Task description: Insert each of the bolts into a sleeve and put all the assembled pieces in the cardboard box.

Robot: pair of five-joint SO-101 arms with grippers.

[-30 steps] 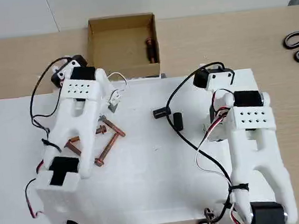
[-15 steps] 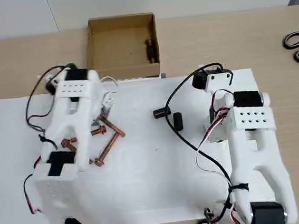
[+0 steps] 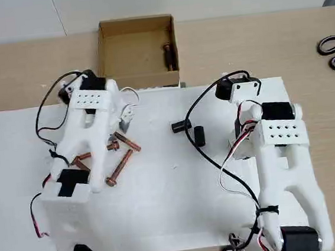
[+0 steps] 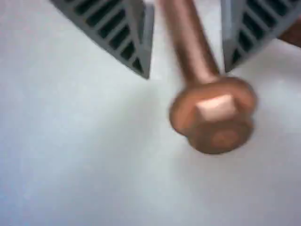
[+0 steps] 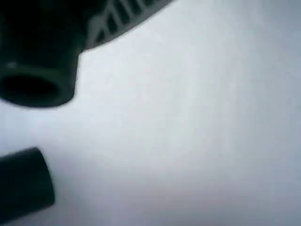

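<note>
From high, the tabletop (image 3: 19,62) carries the box (image 3: 131,58) with one assembled piece (image 3: 169,55) inside, and two sleeves (image 3: 199,135) lie on the sheet (image 3: 175,208). The left wrist view shows the left gripper (image 4: 186,68) from close, jaws spread around a bolt (image 4: 214,113); for the right gripper (image 3: 240,95) I cannot tell.

— What are the arms made of?
— The left arm (image 3: 88,133) and the right arm (image 3: 284,167) are both blocky white plastic shells, with black motor housings at the joints.
— Any markings?
— Each carries a plate with two rows of small holes. Black cables (image 3: 195,103) loop alongside, and thin red and white wires (image 3: 237,142) run by the joints.
— And the left gripper (image 4: 186,68)?
— Grey wedge-shaped jaws, ribbed with dark slots.
</note>
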